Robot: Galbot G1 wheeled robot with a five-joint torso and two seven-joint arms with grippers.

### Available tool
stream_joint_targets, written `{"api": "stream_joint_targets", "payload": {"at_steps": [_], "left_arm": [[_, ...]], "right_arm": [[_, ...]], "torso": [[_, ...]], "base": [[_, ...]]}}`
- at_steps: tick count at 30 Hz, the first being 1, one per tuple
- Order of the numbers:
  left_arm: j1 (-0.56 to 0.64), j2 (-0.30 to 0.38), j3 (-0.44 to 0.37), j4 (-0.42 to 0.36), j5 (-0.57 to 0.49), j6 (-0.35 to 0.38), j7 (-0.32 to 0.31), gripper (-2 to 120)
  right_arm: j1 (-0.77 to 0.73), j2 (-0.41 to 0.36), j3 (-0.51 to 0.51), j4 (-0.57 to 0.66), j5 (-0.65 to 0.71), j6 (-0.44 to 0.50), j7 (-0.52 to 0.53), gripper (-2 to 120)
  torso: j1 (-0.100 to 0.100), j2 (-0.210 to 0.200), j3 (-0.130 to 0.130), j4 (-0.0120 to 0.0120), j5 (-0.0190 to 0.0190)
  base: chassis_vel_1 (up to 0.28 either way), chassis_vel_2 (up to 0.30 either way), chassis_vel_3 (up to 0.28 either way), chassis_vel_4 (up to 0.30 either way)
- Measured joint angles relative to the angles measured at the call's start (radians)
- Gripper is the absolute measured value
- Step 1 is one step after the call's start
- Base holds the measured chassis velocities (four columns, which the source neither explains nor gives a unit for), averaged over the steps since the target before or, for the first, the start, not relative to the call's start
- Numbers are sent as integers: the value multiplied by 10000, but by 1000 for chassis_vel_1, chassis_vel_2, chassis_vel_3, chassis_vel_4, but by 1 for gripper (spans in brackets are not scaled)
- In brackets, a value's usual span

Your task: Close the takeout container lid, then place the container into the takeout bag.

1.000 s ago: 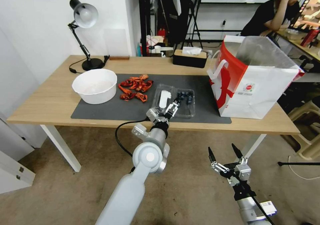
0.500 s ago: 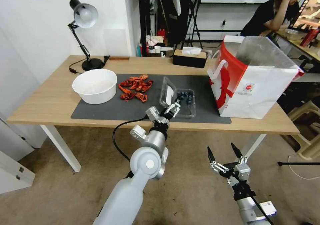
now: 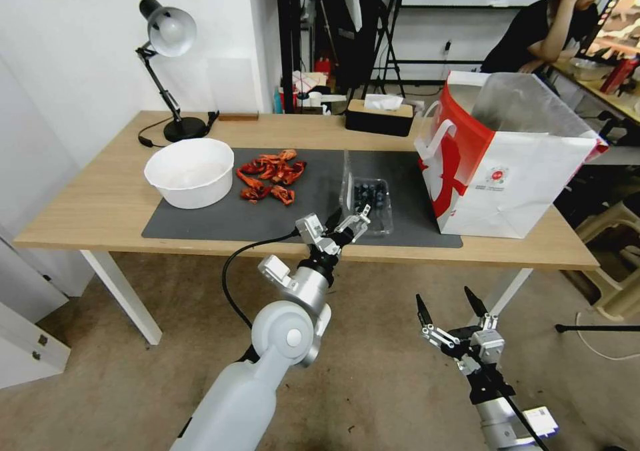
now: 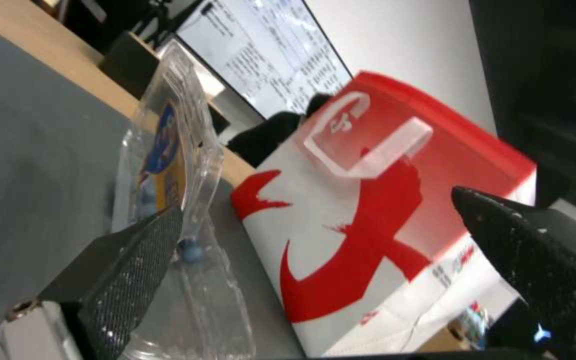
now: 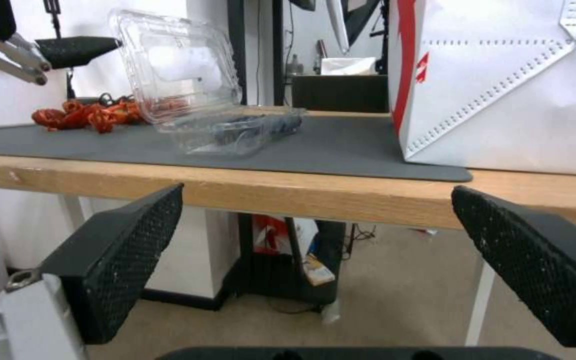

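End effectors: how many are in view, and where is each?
2. The left end effector hovers open at the table's near edge beside the half-raised lid. The right end effector hangs open below table height, over the floor.

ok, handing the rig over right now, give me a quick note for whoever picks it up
Left gripper: jaws open, at the near edge of the container, beside the lid.
Right gripper: jaws open, parked low, in front of the table.
Container sits on the grey mat, blueberries inside; lid stands about upright, not shut.
Bag stands open on the table, to the container's right.
Left: press the lid shut, put the container in the bag.
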Motion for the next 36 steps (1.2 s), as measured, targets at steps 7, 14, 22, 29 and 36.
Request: {"api": "stream_joint_targets", "payload": {"at_steps": [7, 14, 22, 29, 36], "left_arm": [[-484, 362, 377, 397, 99, 9, 509, 100], [-1052, 693, 622, 761, 61, 287, 975, 100], [-1813, 997, 1016, 1150, -406, 717, 1066, 100], [-2335, 1126, 1222, 1132, -1619, 1304, 1044, 100], [-2910, 988, 1609, 1259, -2598, 1773, 500, 99]], "right_arm": [[-83, -30, 117, -89, -6, 116, 1, 100], [-92, -44, 174, -164, -54, 155, 2, 100], [-73, -20, 155, -252, -136, 158, 13, 100], [1, 20, 105, -355, -209, 155, 62, 100], [36, 46, 91, -435, -233, 145, 85, 100]], "torso": [[0, 0, 0, -1, 1], [0, 0, 0, 0, 0], [1, 0, 0, 0, 0], [0, 0, 0, 0, 1], [1, 0, 0, 0, 2]], "base": [[0, 0, 0, 0], [0, 0, 0, 0], [0, 0, 0, 0], [0, 0, 0, 0], [0, 0, 0, 0]]}}
